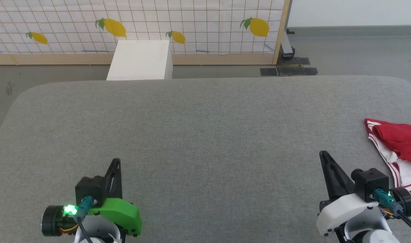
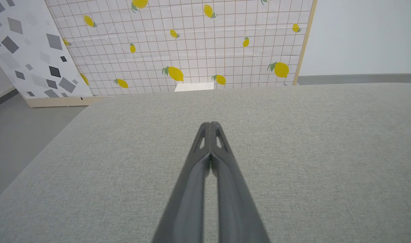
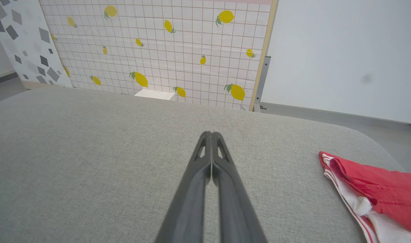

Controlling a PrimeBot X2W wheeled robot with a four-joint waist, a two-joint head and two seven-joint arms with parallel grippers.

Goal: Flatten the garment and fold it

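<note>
Grey table (image 1: 198,135) mostly bare, shirt (image 1: 399,145) bunched at its right edge, left gripper (image 1: 115,165) and right gripper (image 1: 325,158) pressed together, empty; shirt could be dragged off if snagged carelessly.

The garment (image 1: 399,145) lies at the right edge of the table (image 1: 205,135). The left gripper (image 1: 116,162) is at the front left. The right gripper (image 1: 323,154) is at the front right, near the garment. A box (image 1: 139,60) stands behind the far edge.

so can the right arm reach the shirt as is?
Probably yes: the garment lies bunched close beside the right gripper, only bare grey tabletop between. Jaws are shut, so it must open first.
</note>
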